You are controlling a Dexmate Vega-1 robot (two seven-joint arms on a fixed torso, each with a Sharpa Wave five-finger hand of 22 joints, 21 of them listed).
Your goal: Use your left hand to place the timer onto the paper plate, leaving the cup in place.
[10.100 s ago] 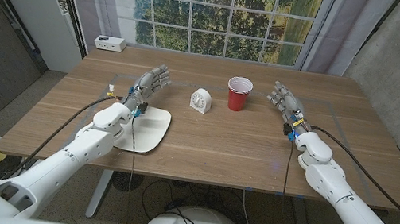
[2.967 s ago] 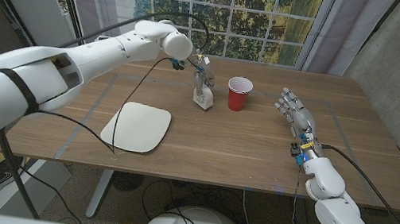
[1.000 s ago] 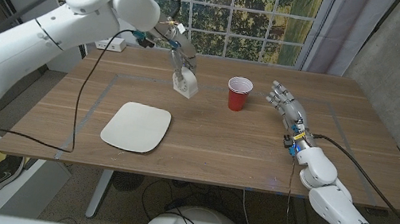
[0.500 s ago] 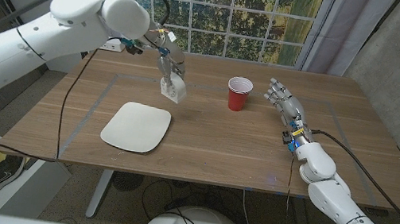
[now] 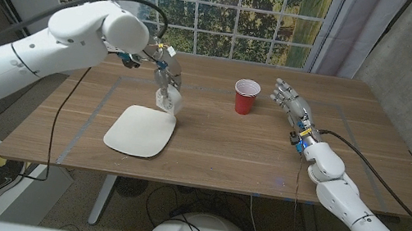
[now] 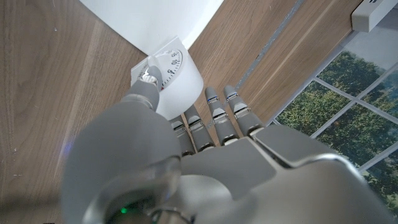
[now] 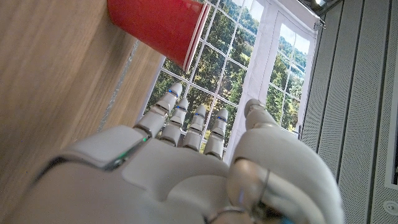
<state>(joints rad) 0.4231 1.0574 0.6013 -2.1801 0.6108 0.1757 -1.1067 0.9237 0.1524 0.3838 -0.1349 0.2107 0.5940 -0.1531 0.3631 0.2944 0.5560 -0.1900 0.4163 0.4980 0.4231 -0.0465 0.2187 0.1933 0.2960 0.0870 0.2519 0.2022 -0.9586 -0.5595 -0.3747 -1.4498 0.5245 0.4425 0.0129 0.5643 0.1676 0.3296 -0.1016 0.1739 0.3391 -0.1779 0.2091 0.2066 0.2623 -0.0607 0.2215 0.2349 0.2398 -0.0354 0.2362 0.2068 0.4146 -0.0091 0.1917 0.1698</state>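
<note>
Timer (image 5: pixel 168 100) in the grasp of the left robot hand (image 5: pixel 166 76), carried above the wooden counter (image 5: pixel 234 149) at the far edge of the white paper plate (image 5: pixel 141 130). The pickup looks done; the set-down is what remains, since the timer has not yet been put on the plate. In the left wrist view the fingers (image 6: pixel 214 109) wrap the timer's white body (image 6: pixel 171 74), its dial facing out, with the plate's corner (image 6: pixel 155 18) just beyond it. Whether the timer hangs clear of the plate or brushes its rim cannot be told from either view.

The left arm reaches in from the side in a high arc, the wrist bent so that the robot hand points down at the counter. The red cup (image 5: pixel 246 97) stands upright, well apart from the timer and apart from both hands, so that part of the job looks safe so far. The right robot hand (image 5: pixel 289 101) waits beside the cup, released, its fingers apart and holding nothing; its wrist view shows the cup (image 7: pixel 158 28) just ahead of the fingertips (image 7: pixel 186 118).
</note>
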